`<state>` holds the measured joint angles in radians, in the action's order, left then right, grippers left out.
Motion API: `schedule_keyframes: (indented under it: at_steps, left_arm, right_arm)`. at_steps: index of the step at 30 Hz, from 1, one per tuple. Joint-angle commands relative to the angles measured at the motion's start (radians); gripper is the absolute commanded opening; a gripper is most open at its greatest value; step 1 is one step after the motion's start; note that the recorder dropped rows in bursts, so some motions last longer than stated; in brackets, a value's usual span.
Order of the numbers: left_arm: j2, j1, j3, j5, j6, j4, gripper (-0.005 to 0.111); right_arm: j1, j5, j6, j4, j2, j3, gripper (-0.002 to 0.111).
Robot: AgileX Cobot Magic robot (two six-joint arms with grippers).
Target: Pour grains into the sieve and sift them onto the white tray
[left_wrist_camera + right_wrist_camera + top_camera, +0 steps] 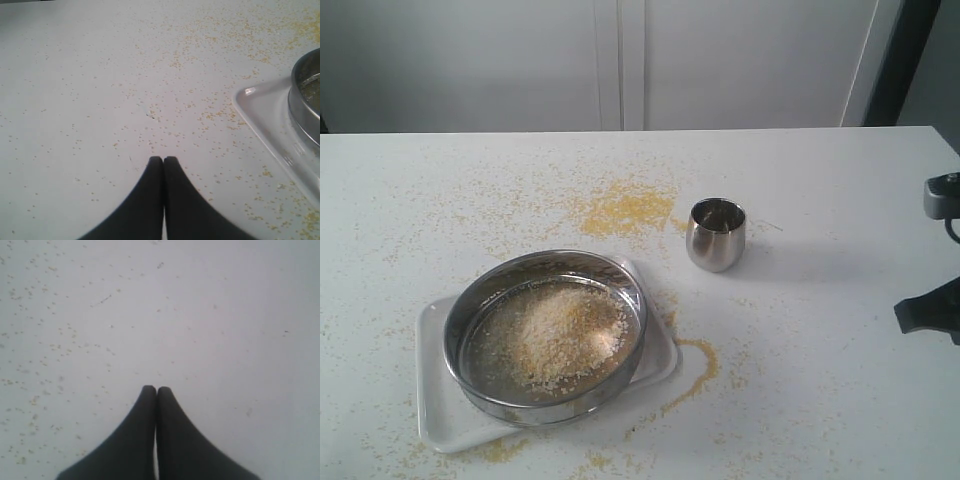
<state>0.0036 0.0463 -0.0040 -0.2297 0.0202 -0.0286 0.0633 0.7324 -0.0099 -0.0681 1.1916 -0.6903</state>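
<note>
The round steel sieve (546,335) rests on the white tray (438,405) at the front left of the table. A heap of golden and pale grains (558,335) lies on its mesh. In the left wrist view a corner of the white tray (260,117) and the rim of the sieve (303,100) show at one edge. My left gripper (163,159) is shut and empty over bare table beside the tray. My right gripper (156,388) is shut and empty too, above the table. Only a dark part of the right arm (930,305) shows at the exterior view's right edge.
A small shiny steel cup (716,234) stands upright right of centre. Spilled grains lie scattered over the white table, with a yellow patch (625,208) behind the sieve and a curved trail (695,372) by the tray's right side.
</note>
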Motion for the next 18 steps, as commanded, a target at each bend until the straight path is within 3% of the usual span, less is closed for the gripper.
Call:
schedule_keyframes:
  at_steps: [1, 18]
  left_arm:
    - [-0.004, 0.002, 0.004, -0.002, 0.002, -0.008, 0.001]
    - [-0.004, 0.002, 0.004, 0.007, 0.002, -0.008, 0.001]
  right_arm:
    - [-0.004, -0.075, -0.012, 0.005, -0.002, 0.041, 0.0]
    - [-0.004, -0.099, -0.012, 0.005, -0.002, 0.041, 0.0]
